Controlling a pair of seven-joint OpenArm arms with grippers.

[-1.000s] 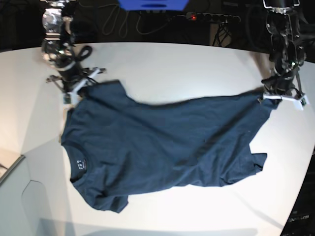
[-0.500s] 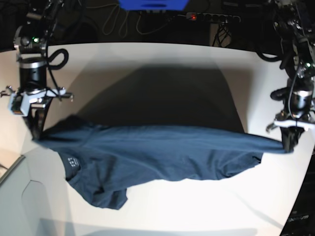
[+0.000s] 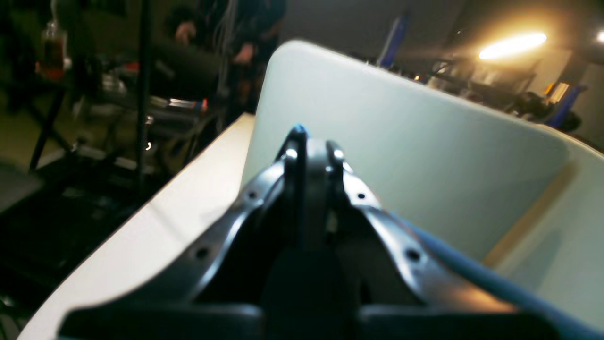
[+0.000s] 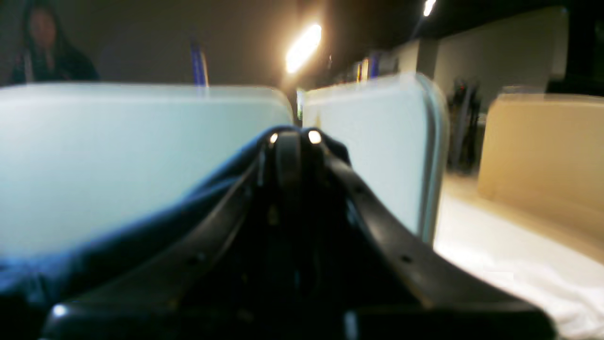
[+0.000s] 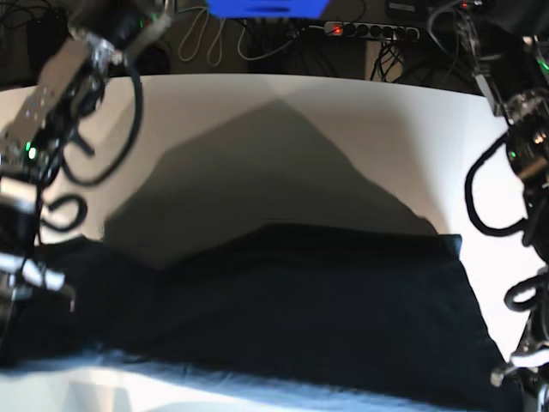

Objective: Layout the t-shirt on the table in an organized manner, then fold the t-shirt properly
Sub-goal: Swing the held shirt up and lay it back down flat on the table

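table [image 5: 283, 120]: white, wide, bare across its far half; a broad shadow falls on it under the raised cloth.
shirt [image 5: 283, 318]: dark navy, lifted off the table and stretched between the two arms, hanging close to the base camera and filling the lower half of that view; its lower hem is out of sight, so I cannot tell if any part touches the top.
right gripper [image 4: 292, 139]: at the left edge of the base view; jaws pressed together, pinching a fold of the shirt that trails off to the left in the wrist view.
left gripper [image 3: 311, 153]: low at the right edge of the base view; jaws pressed together on a thin blue strip of shirt edge that runs down along the right finger.
step: layout, the shirt held up taut for spreading.
doing it well: keep both pinches firm and the arms level and apart so the cloth stays taut; lower the hanging edge first, then drag back so the body lies flat without bunching.
risk: the left pinch looks thin and could slip under tension.
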